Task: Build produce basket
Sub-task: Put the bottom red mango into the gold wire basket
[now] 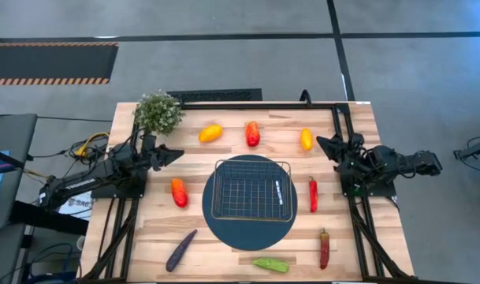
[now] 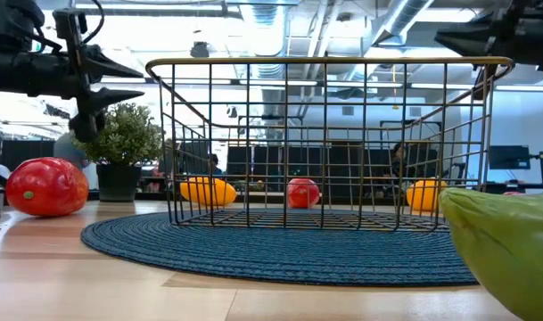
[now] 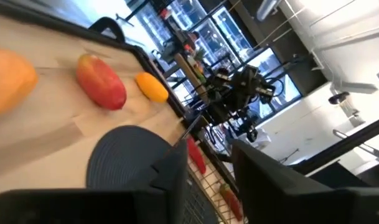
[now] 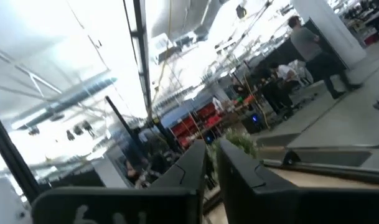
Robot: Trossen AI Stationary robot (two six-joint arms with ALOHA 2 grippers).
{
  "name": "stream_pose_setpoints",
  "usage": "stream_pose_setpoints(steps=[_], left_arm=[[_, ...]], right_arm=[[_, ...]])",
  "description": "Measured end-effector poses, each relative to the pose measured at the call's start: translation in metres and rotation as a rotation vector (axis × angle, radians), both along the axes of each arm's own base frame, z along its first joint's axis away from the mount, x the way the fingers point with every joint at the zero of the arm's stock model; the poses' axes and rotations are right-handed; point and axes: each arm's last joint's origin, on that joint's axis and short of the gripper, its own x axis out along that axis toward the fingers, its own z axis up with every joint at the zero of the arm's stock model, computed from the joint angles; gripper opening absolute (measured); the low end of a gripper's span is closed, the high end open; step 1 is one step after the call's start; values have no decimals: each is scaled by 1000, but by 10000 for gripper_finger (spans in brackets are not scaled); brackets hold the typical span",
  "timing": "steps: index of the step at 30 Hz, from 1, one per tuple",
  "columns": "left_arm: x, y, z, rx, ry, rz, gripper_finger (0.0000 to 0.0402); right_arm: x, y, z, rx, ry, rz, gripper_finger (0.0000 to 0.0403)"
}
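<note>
Since the basket (image 1: 251,189) in the middle of the table (image 1: 224,244) has nothing in it yet, a good first move is to pick the closest vegetable, come straight down over its middle, and squeeze gently. Near the front edge lie the green pepper (image 1: 270,264) and the purple one (image 1: 180,250). Farther back, the left gripper (image 1: 175,154) hangs in the air by the left edge, fingers a little apart, holding nothing. The right gripper (image 1: 325,144) waits by the right edge, fingers nearly together, empty too. Three mangoes sit along the far edge.
</note>
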Motion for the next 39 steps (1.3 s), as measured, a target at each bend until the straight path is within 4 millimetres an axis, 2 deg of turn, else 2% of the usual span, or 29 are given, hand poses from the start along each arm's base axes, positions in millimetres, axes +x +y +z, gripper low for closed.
stream_pose_setpoints(steps=[3, 6, 11, 14, 18, 21, 25, 29, 34, 39], left_arm=[[1, 0, -1, -18, 56, -7, 128], [0, 0, 2, -30, 192, -14, 119], [-5, -5, 37, -38, 359, -67, 90], [-5, -8, 64, -31, 438, -108, 87], [1, -11, 91, -26, 558, -222, 102], [10, -13, 101, -83, 678, -316, 123], [21, -15, 97, -204, 924, -361, 154], [32, -13, 88, -317, 1143, -313, 177], [48, -10, 78, -364, 1220, -296, 185], [60, -7, 70, -385, 1254, -292, 185]], right_arm=[[-2, 0, 5, 4, -36, 1, 80], [-5, -1, 15, 5, -54, 3, 93], [-10, -1, 35, 1, -40, 4, 114], [-11, -1, 48, -5, -8, 7, 127], [-10, -1, 62, -13, 51, 9, 148], [-9, -1, 71, -19, 90, 13, 163], [-6, 0, 81, -29, 146, 20, 179], [-5, 1, 92, -47, 179, 55, 188], [-9, 2, 106, -72, 189, 107, 192], [-15, 1, 112, -82, 253, 112, 188]])
